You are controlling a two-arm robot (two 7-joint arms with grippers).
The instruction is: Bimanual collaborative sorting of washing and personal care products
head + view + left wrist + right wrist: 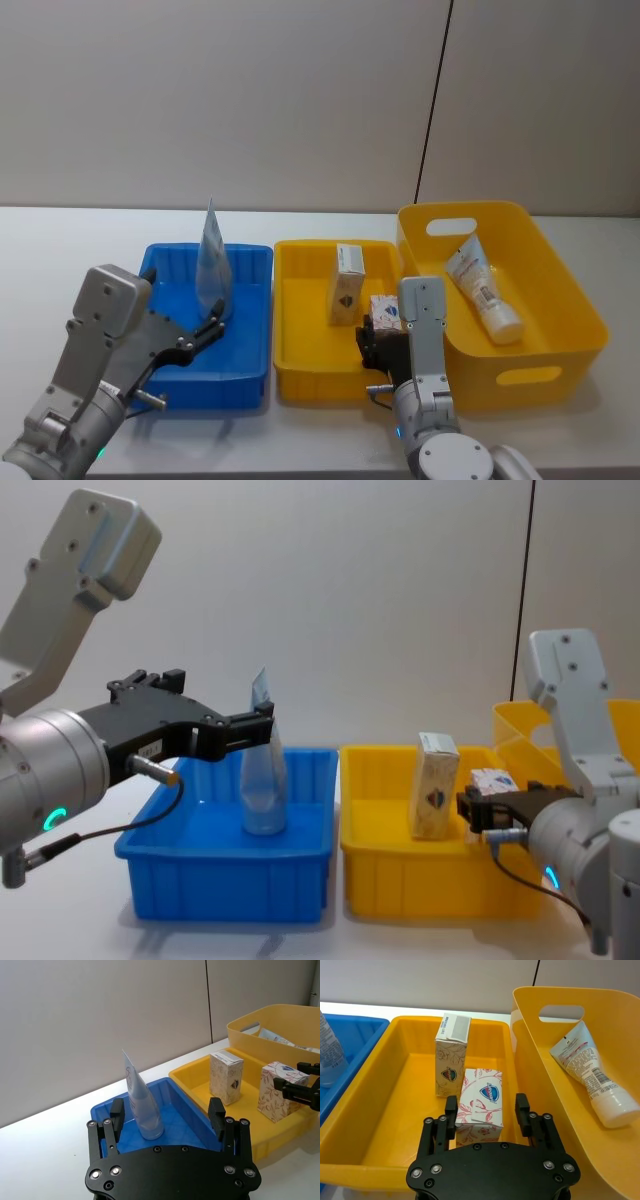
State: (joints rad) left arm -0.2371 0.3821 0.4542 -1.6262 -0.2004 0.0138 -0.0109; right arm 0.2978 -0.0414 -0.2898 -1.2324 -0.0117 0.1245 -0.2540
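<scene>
Item 1: squeeze tube [213, 262], upright on its cap in the blue tray [250, 375], centre-left of frame. Likely light, soft and slippery; hold low, near the stiffer cap. Left gripper [167, 1116] released, short of it.

Item 2: small carton [481, 1101], yellow tray [410, 1067], lower centre. Likely light and crushable; grip the flat sides. Right gripper [486, 1110] spread around it.
</scene>
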